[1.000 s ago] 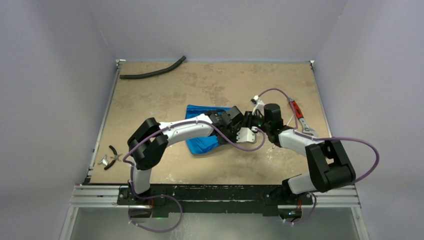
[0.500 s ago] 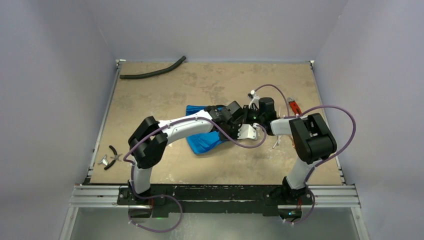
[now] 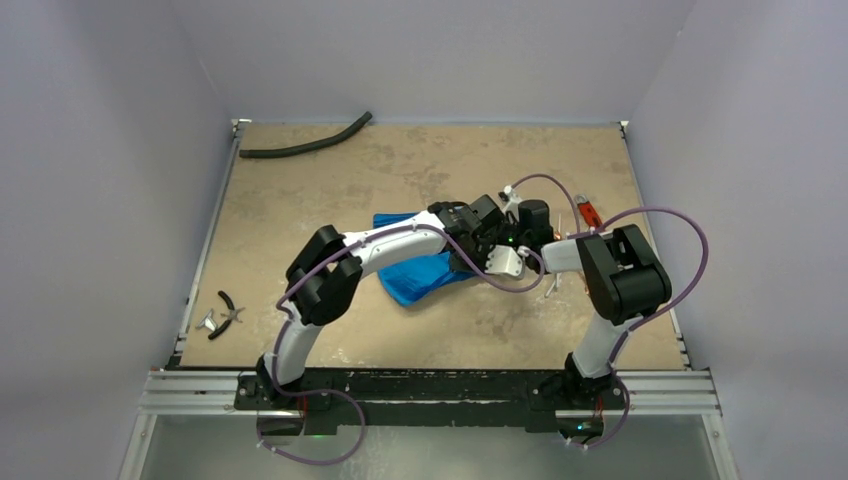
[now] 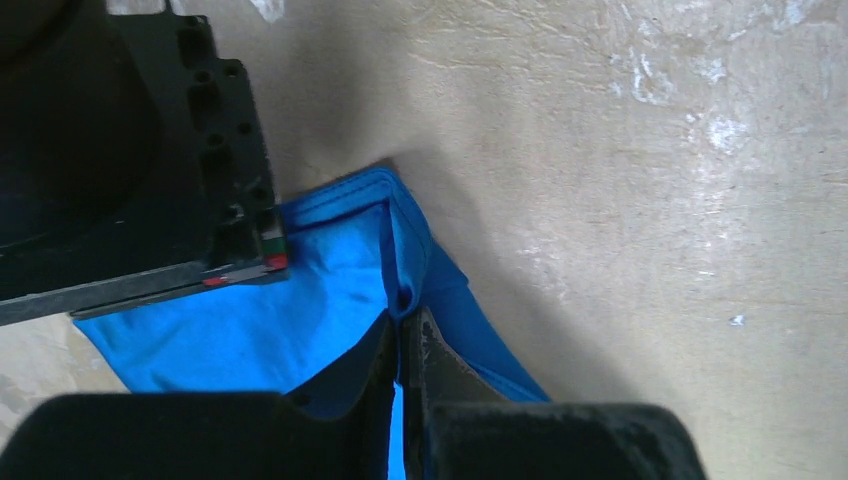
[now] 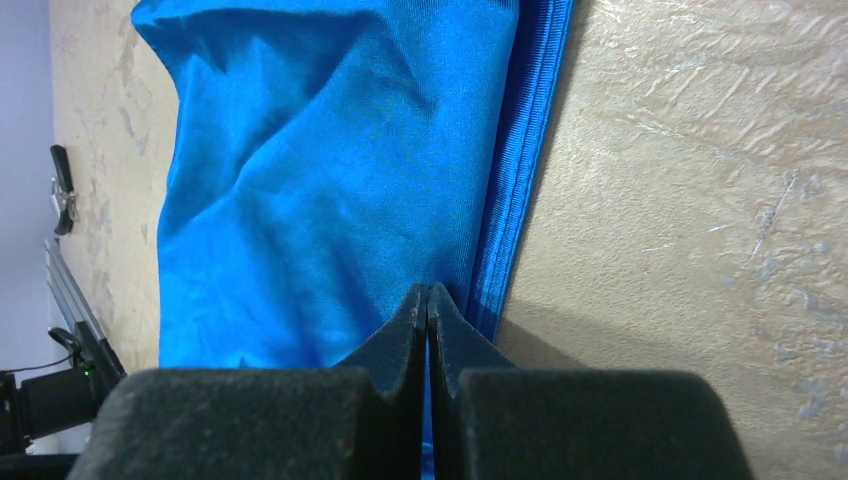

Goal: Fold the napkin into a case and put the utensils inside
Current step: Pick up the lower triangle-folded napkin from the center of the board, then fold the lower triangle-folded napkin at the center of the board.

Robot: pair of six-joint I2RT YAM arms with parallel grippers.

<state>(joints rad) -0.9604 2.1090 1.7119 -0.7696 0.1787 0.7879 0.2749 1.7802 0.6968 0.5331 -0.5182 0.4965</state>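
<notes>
The blue napkin lies crumpled in the middle of the table, partly under the left arm. My left gripper is at its right end, shut on a raised fold of the napkin; its tips pinch the cloth. My right gripper faces it closely and is shut on the napkin just inside the hemmed edge. The cloth is not in a case shape. A thin silvery utensil lies by the right arm; other utensils are hidden or hard to make out.
A black curved hose lies at the back left. Small black pliers sit near the left edge. A red-handled wrench lies behind the right arm. The right gripper's black body fills the left wrist view's upper left.
The right gripper has closed on the napkin's edge. The left arm has moved right, dragging its held fold and the cloth with it. The right arm's elbow has risen.
</notes>
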